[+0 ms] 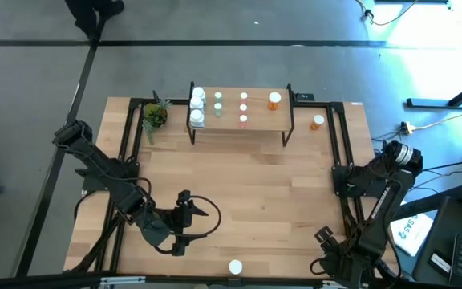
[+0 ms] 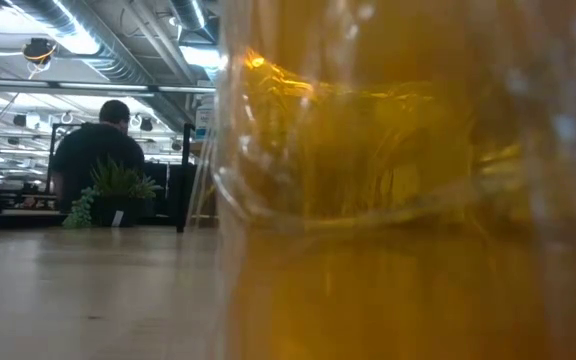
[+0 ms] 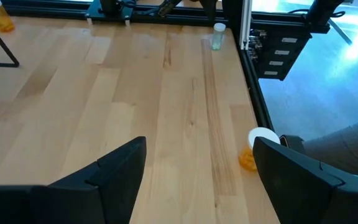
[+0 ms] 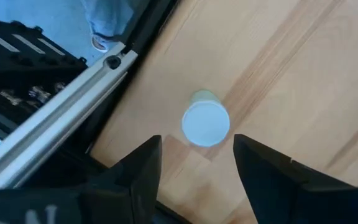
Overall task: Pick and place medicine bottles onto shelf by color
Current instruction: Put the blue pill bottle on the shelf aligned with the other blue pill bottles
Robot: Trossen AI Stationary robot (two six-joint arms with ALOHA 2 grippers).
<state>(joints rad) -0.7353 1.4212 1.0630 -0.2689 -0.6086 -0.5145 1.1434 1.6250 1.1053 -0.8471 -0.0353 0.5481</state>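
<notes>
The small pale green medicine bottle with a white cap point(image 4: 205, 122) stands upright at the 5 o'clock edge of the light-wood counter point(image 1: 239, 185), close beside the black frame rail point(image 4: 73, 106). The right claw point(image 4: 197, 140) hangs directly above it. Its two dark fingers are parted, one on each side of the cap, and are not closed on it, so I judge the step in hand to be the grasp.

To do it well:
- Come straight down, keeping the cap centred between the fingers.
- Close on the body below the cap rather than on the cap rim.
- Mind the rail, since the finger on that side has little room.
- Lift clear before swinging towards 12 o'clock.

The low light-wood shelf on black legs point(image 1: 255, 127) waits at 12 o'clock. Its pale green bottles point(image 1: 218, 103) stand between the white bottles point(image 1: 197, 100) and the pink-red bottles point(image 1: 243, 108), with an orange shelved bottle point(image 1: 273, 99) at the far end. This bottle belongs in the green row and should be set down gently, because its neighbours could tip.

Another orange bottle with a white cap point(image 3: 253, 149) stands at the counter's 6 o'clock edge, just beside the left claw point(image 3: 197, 162), which is spread wide and empty. A third, loose orange bottle point(image 1: 318, 122) sits at about 1 o'clock.
</notes>
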